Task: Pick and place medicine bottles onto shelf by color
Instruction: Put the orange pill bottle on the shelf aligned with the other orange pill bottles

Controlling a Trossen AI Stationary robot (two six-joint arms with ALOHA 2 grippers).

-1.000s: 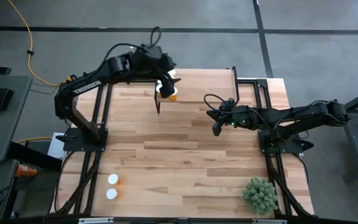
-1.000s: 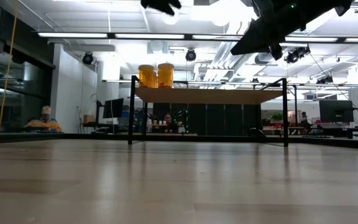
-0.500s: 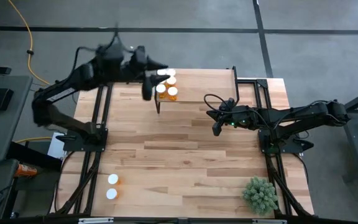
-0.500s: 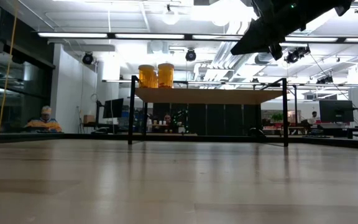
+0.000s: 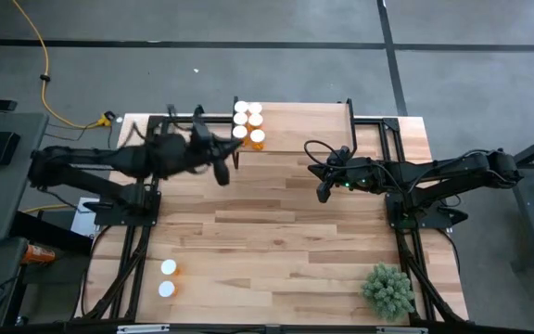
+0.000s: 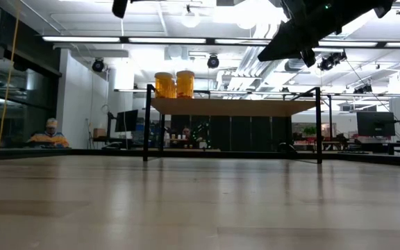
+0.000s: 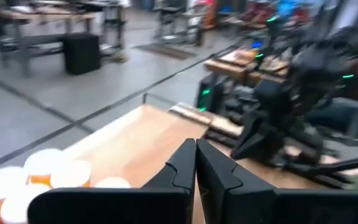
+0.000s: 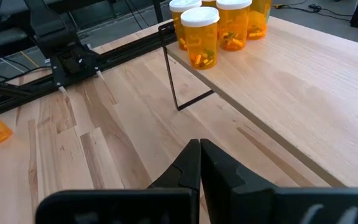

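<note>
Left gripper (image 5: 222, 173) shut, empty, near shelf (image 5: 323, 116) w/ bottles (image 5: 247, 124) at its edge; I reckon a careless swing topples them. Right gripper (image 5: 322, 193) shut, idle.

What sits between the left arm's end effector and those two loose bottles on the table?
Nothing visible: only bare table lies between the left end effector and the two loose bottles.
</note>
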